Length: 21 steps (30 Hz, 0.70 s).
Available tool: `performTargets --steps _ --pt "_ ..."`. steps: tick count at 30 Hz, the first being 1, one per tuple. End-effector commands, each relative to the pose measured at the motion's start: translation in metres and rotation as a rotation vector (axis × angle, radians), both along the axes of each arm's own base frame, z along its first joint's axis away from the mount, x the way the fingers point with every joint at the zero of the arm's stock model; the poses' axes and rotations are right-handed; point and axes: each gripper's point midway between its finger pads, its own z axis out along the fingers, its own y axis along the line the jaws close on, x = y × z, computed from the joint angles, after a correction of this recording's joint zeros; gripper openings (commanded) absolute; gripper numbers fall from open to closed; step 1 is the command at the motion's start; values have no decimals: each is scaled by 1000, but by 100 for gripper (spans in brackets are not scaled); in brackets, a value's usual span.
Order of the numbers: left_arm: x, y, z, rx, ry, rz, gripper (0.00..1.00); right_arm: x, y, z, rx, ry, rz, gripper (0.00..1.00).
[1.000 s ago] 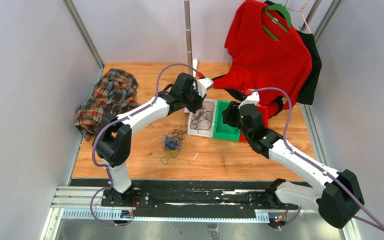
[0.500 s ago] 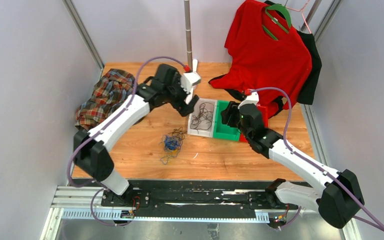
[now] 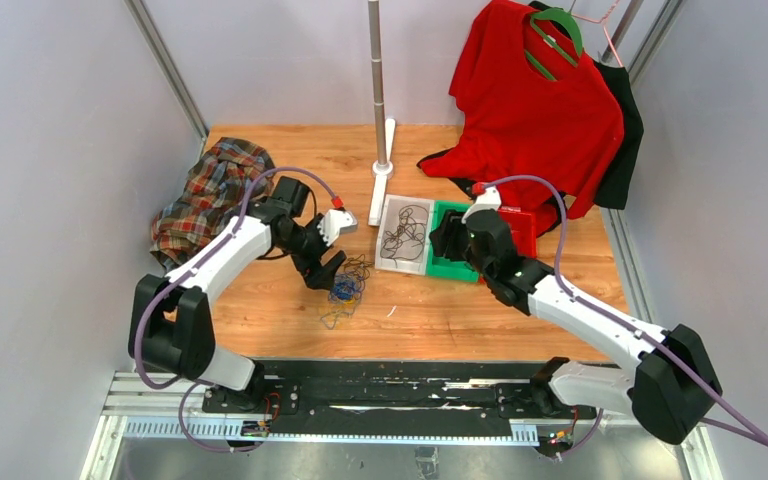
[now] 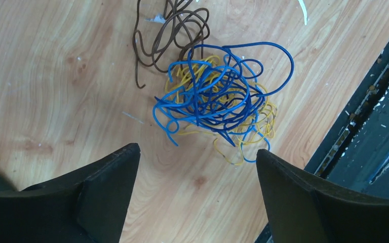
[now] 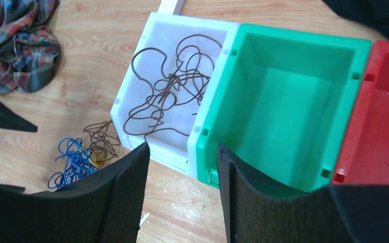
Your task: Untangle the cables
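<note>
While the left hand hangs wide open and empty, the cables lie on the table just above its fingers in the wrist view, a blue-yellow wad with a brown strand at upper left; right hand is partly open, empty too, low in its frame by the white bin holding a dark cable; green bin touches it on the right.

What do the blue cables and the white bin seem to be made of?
Blue cables: probably plastic-insulated wire, glossy; they keep springy loops. White bin: likely moulded plastic, smooth with slight sheen, stiff straight walls.
</note>
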Motion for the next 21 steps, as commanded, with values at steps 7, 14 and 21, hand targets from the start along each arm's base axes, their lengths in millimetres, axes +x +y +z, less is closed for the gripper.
performTargets --steps 7,14,21 --pt "17 -14 -27 -46 -34 -140 75 -8 41 14 23 -38 141 49" --pt "20 -26 -37 -98 -8 -179 55 -9 51 7 23 -14 174 46" --pt "5 -22 -15 -102 -21 -200 7 -9 53 12 28 -22 182 45"
